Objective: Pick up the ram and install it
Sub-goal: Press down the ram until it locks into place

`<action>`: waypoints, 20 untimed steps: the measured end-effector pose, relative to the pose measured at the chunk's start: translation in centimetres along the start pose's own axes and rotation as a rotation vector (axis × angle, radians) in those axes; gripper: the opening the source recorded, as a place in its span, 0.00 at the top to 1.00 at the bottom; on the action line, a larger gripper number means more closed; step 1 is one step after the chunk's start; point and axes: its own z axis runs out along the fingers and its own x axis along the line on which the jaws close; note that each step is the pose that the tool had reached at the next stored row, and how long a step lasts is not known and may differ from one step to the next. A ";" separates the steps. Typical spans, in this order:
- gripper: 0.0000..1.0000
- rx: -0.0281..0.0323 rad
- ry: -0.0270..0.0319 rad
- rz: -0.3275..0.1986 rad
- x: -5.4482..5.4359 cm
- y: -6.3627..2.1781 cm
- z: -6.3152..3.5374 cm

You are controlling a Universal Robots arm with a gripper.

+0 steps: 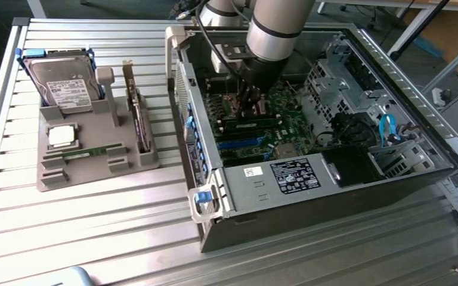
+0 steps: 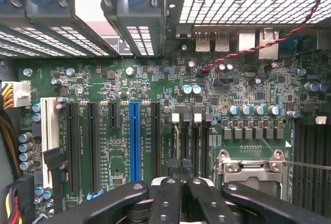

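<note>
My gripper [image 2: 180, 175] is shut, fingers together, low inside the open computer case [image 1: 309, 179], over the memory slots [image 2: 189, 136] on the motherboard [image 2: 103, 79]. One ram [image 1: 253, 124] lies seated just below it, long axis across the board; what the fingers pinch is hidden. Case walls crowd close. Second ram [image 1: 83, 153] stands on edge in the grey holder [image 1: 93, 167], on the worktop [image 1: 70, 238]

green motherboard [image 2: 155, 84] with black slots and one blue slot [image 2: 134, 141], red-black twisted wire [image 2: 269, 40], black gripper [image 2: 180, 175], silver-grey arm [image 1: 277, 30] with black band, green ram [image 1: 86, 153] on grey-brown holder [image 1: 93, 173], blue case latch [image 1: 203, 202], ribbed silver table [image 1: 93, 238]
</note>
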 end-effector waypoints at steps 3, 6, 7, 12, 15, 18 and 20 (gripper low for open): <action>0.90 -0.0001 0.0001 0.000 0.0 0.00 0.14; 0.90 -0.0002 0.0004 0.000 0.0 0.00 0.14; 0.90 -0.0001 0.0002 0.000 0.0 0.00 0.15; 0.90 -0.0001 0.0001 0.000 0.0 0.00 0.33; 0.90 -0.0002 0.0003 0.000 0.0 0.00 0.40; 0.90 0.0000 0.0000 0.000 0.0 0.00 0.46; 0.90 -0.0001 0.0001 0.000 0.0 0.00 0.50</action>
